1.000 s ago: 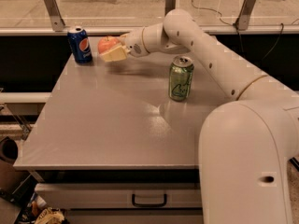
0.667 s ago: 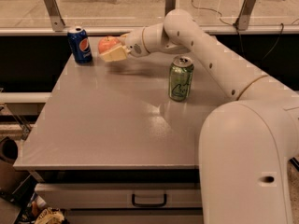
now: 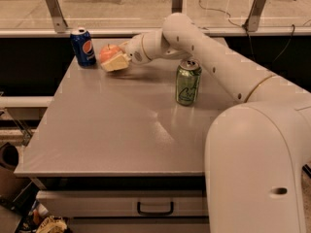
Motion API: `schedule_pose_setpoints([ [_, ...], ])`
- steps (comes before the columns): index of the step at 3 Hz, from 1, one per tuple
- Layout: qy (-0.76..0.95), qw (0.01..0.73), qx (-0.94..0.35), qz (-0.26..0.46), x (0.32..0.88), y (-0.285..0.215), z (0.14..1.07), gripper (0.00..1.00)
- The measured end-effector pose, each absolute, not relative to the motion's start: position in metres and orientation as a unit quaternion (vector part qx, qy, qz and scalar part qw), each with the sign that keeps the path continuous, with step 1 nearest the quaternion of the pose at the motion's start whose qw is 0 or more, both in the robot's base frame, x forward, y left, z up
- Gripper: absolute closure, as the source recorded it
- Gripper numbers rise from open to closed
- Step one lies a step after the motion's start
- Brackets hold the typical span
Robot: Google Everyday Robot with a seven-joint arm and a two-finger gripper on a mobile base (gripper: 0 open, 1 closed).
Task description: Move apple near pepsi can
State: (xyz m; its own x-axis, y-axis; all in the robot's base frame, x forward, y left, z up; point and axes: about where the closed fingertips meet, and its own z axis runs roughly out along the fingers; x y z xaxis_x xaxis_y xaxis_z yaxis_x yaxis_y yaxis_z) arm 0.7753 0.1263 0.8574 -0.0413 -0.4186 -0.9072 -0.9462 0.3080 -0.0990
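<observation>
The camera view looks down across a grey table point(image 3: 112, 130), with the white arm point(image 3: 218, 57) reaching from the right foreground towards the far left corner. There the gripper point(image 3: 111, 58) is closed on the apple point(image 3: 109, 51); a cream finger point(image 3: 117, 62) lies against the fruit's near side, and the pinkish-red top shows above it. The apple sits just right of the pepsi can point(image 3: 83, 46), near it but not touching, and whether it rests on the table or hangs just above it cannot be told. The pepsi can stands upright by the far left edge. A green can point(image 3: 188, 82) stands upright well to the right, under the forearm. Below the table's front edge is a drawer with a dark handle point(image 3: 155, 208)
</observation>
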Motion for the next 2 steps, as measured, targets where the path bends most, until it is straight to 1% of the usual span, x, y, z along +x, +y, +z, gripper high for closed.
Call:
schedule_pose_setpoints([
  [1,0.664,0.458,-0.517,0.286,0.7750,0.1306,0.8513,1.00],
  [2,0.664,0.456,-0.518,0.287,0.7742,0.1339,0.8496,0.82],
])
